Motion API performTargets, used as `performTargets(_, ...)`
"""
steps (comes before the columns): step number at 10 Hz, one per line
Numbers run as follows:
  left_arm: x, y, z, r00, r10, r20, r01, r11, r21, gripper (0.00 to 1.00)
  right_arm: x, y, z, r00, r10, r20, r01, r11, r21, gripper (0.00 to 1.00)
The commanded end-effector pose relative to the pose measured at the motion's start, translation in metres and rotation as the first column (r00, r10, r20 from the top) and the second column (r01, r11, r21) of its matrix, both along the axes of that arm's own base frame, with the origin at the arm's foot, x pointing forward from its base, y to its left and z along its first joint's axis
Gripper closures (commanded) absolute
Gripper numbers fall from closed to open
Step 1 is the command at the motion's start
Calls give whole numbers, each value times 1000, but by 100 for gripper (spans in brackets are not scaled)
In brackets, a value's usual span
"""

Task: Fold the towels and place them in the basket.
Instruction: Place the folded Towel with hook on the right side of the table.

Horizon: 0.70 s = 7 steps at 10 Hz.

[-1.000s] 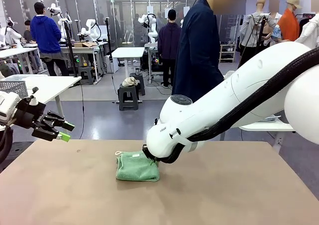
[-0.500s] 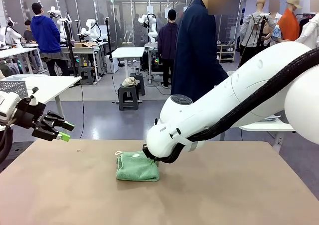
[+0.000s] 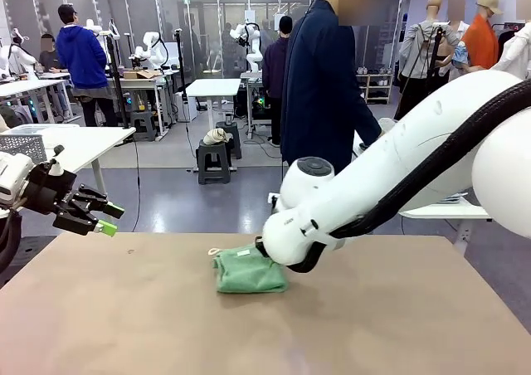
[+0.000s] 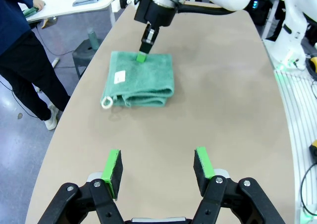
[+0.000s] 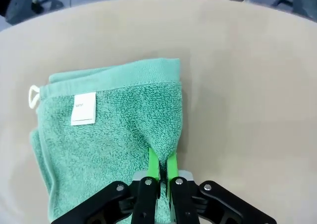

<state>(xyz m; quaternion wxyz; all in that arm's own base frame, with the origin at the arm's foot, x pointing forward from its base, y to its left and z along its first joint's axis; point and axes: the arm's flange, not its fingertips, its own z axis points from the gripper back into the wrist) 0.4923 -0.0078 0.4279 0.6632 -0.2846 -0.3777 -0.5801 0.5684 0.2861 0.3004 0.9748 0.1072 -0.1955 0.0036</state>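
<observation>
The green towel lies folded in a thick square near the middle of the tabletop, with a white loop at one corner and a label on top. It looks soft, light and floppy. I'd say a pinch through all the layers at a folded edge would stop it falling open. The right end effector is nipped tight on a ridge of terry near one edge. The left end effector hangs empty with its jaws wide, well apart from the towel. A person stands at the far side.
</observation>
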Motion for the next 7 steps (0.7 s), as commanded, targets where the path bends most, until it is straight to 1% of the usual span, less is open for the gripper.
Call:
performTargets(1, 0, 0, 1, 1000, -1, 3, 1, 1000, -4, 26, -10, -60, -1, 998, -47, 52, 46, 999, 27, 93)
performTargets(2, 0, 0, 1, 1000, -1, 3, 1, 1000, -4, 26, -12, -99, -2, 995, -90, 49, 88, 995, 43, 93)
performTargets(3, 0, 0, 1, 1000, -1, 3, 1, 1000, -4, 26, -16, -139, -6, 997, -65, 44, 61, 995, 78, 93)
performTargets(4, 0, 0, 1, 1000, -1, 3, 1, 1000, -4, 26, -23, -191, -8, 996, -51, 68, 48, 997, 52, 93)
performTargets(5, 0, 0, 1, 1000, -1, 3, 1, 1000, -4, 26, -22, -224, -8, 994, -59, 94, 58, 998, 14, 93)
performTargets(6, 0, 0, 1, 1000, -1, 3, 1, 1000, -4, 26, -18, -259, -8, 992, -80, 99, 79, 997, 12, 93)
performTargets(7, 0, 0, 1, 1000, -1, 3, 1, 1000, -4, 26, -12, -290, -10, 989, -97, 111, 100, 995, -21, 93)
